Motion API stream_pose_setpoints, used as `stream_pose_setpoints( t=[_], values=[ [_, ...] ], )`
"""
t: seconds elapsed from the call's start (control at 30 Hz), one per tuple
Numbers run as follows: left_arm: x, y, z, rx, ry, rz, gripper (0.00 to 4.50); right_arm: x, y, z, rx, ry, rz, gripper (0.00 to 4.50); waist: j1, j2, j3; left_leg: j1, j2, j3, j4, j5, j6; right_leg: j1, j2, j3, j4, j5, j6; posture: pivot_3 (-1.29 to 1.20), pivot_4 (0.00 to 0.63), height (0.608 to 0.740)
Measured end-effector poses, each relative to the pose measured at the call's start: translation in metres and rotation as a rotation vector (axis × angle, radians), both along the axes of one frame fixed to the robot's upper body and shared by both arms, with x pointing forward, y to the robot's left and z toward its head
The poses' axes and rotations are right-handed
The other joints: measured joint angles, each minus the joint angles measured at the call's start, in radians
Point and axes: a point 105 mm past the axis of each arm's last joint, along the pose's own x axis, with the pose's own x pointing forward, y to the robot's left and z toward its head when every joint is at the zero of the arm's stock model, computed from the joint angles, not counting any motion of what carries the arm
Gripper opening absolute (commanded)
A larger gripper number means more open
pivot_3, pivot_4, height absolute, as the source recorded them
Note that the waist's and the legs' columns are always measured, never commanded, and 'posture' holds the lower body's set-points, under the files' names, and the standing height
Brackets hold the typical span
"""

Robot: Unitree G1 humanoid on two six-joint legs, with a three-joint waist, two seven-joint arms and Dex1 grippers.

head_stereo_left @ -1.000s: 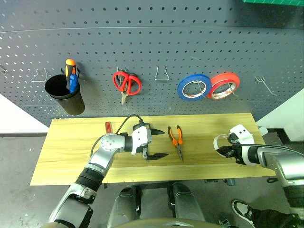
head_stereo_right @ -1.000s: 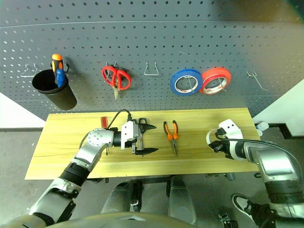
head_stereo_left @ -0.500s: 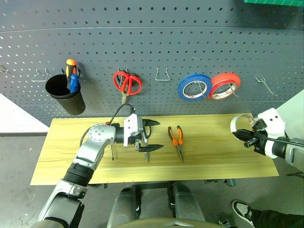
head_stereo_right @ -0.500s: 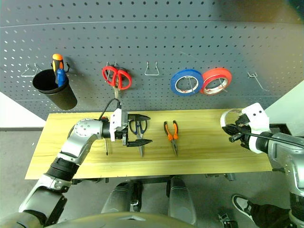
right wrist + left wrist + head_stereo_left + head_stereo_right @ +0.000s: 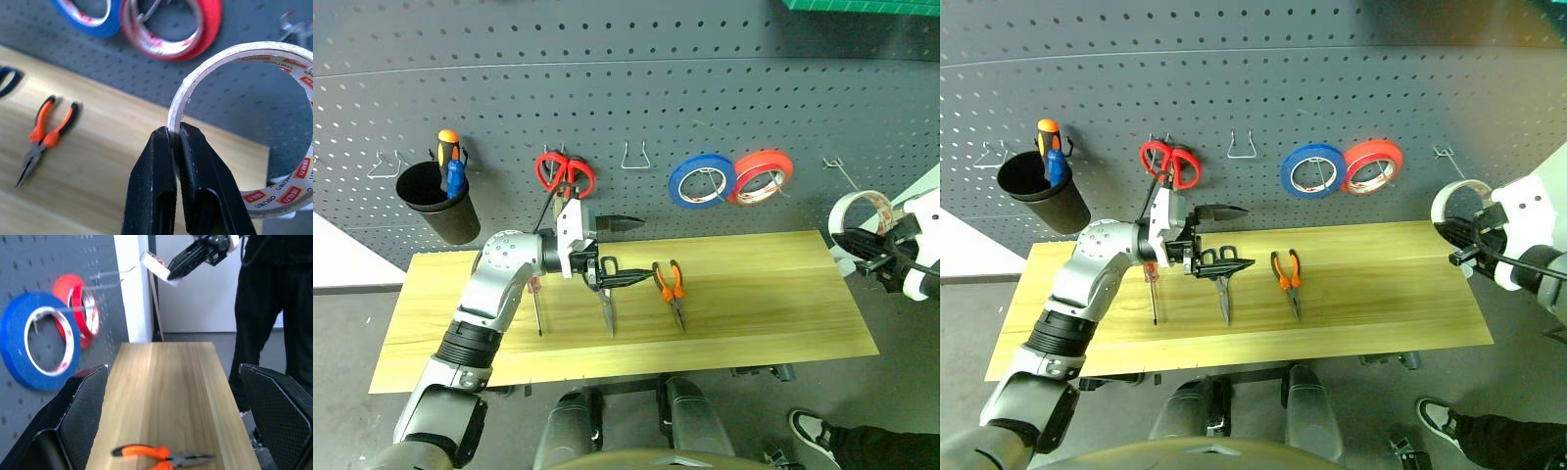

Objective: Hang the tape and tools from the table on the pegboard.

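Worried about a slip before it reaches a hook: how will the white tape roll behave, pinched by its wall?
The tape is probably light: the right tool lifts it by one thin wall. It may swing, since most of the ring hangs beside the pinch. Being round, it would likely roll if dropped on the table.

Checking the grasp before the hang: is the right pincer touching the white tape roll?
Touching. The right wrist view shows the right pincer shut on the tape roll, its wall pinched between both fingers.
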Motion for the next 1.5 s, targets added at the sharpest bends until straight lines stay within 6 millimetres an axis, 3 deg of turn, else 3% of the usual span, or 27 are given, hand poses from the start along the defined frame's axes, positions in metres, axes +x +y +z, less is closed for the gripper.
stream_pose_setpoints(
  t=[0.33, 0.63, 0.97, 1.1, 1.37, 1.5],
  values=[
    [0.000, 0.002, 0.020, -0.109, -0.012, 0.006, 4.50, 0.030, -0.015, 0.007, -0.017, -0.077, -0.024, 0.05, -0.012, 0.001, -0.017, 0.001, -0.001, 0.001, 0.001, 0.000, 0.000, 0.001, 0.000, 0.001, 0.001, 0.001, 0.001, -0.15, 0.076, 0.740],
    [0.002, 0.000, 0.026, -0.132, -0.028, 0.020, 4.50, 0.066, -0.027, -0.017, -0.034, -0.050, -0.023, 0.05, -0.013, 0.006, -0.036, 0.003, -0.001, 0.002, 0.002, 0.001, 0.000, 0.003, 0.001, 0.003, 0.002, 0.002, 0.001, -0.13, 0.063, 0.740],
    [0.003, 0.000, 0.031, -0.136, -0.043, 0.037, 4.50, 0.110, -0.009, -0.041, 0.007, -0.020, 0.022, 0.05, -0.013, 0.008, -0.051, 0.004, -0.001, 0.003, 0.003, 0.001, -0.001, 0.003, 0.002, 0.006, 0.003, 0.004, 0.003, -0.11, 0.063, 0.740],
    [0.003, 0.002, 0.030, -0.129, -0.045, 0.046, 4.50, 0.123, -0.010, -0.042, -0.002, -0.035, -0.008, 0.05, -0.013, 0.008, -0.051, 0.004, -0.001, 0.004, 0.004, 0.001, -0.001, 0.004, 0.002, 0.007, 0.003, 0.005, 0.005, -0.10, 0.065, 0.740],
    [0.003, 0.005, 0.026, -0.117, -0.039, 0.059, 4.50, 0.124, -0.016, -0.041, -0.056, -0.078, -0.017, 2.39, -0.012, 0.008, -0.052, 0.005, -0.002, 0.007, 0.005, 0.001, -0.001, 0.004, 0.002, 0.011, 0.003, 0.006, 0.006, -0.10, 0.072, 0.740],
    [0.000, 0.005, 0.026, -0.113, -0.043, 0.056, 4.50, 0.108, -0.014, -0.032, -0.079, -0.103, 0.052, 3.69, -0.009, 0.008, -0.052, 0.006, -0.002, 0.007, 0.005, 0.001, -0.001, 0.004, 0.002, 0.012, 0.004, 0.006, 0.007, -0.10, 0.076, 0.740]
  ],
)
